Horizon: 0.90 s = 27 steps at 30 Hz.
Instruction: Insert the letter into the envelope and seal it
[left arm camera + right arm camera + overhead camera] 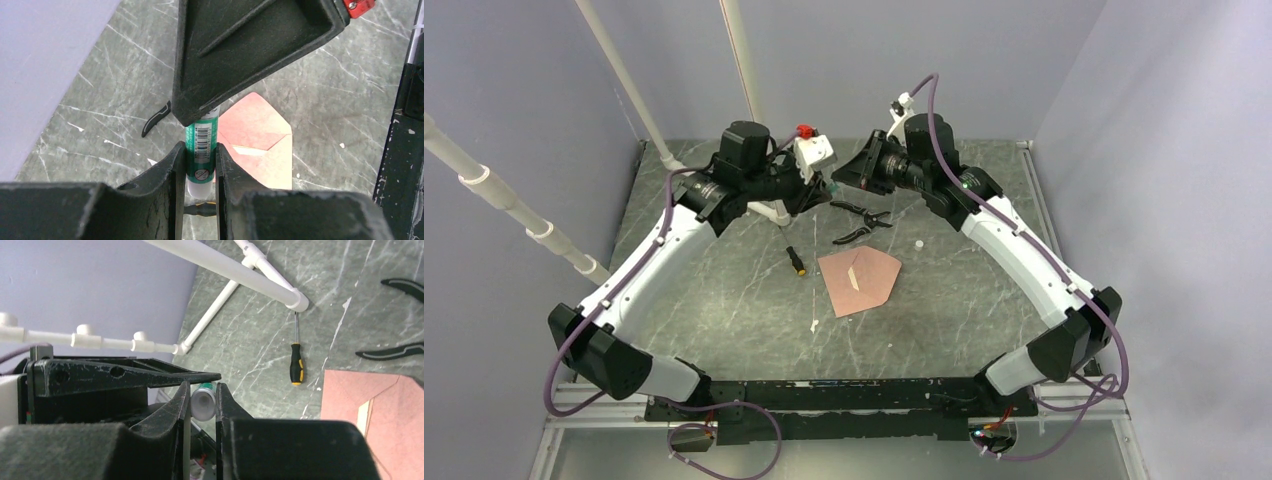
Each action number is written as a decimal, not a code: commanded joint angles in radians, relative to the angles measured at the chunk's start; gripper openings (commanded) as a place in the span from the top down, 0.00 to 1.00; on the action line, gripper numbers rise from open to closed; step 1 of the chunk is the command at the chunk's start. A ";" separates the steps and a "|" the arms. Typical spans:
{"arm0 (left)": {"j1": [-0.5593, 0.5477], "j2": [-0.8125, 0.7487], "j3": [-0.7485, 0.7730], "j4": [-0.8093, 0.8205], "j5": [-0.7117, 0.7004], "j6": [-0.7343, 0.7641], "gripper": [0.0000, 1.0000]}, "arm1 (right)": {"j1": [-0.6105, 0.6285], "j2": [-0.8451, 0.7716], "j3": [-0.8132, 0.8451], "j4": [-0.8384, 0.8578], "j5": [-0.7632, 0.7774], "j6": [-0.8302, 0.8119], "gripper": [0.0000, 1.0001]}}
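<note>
Table [724,300]: grey-green marble; lilac walls [524,100].
Glue stick [201,137]: green, barcode, print unreadable.
Left hand [199,150]: pinching glue stick.
Right hand [202,392]: pinching its white end.

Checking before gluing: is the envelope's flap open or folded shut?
Open: the envelope lies flat, pointed flap spread out, pale inner strip exposed.

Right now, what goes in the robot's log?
left end effector, right end effector: gripping green glue stick | pinkish-brown paper envelope: flap open
</note>
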 commanded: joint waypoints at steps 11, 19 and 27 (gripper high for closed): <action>0.007 0.021 0.016 -0.011 0.000 0.006 0.98 | -0.035 -0.019 0.019 -0.033 -0.183 -0.107 0.29; 0.008 0.044 0.100 -0.141 0.188 0.053 0.98 | -0.063 -0.044 -0.015 -0.013 -0.246 -0.213 0.55; 0.009 0.045 0.122 -0.161 0.207 0.070 0.98 | -0.080 -0.007 -0.006 0.005 -0.302 -0.156 0.84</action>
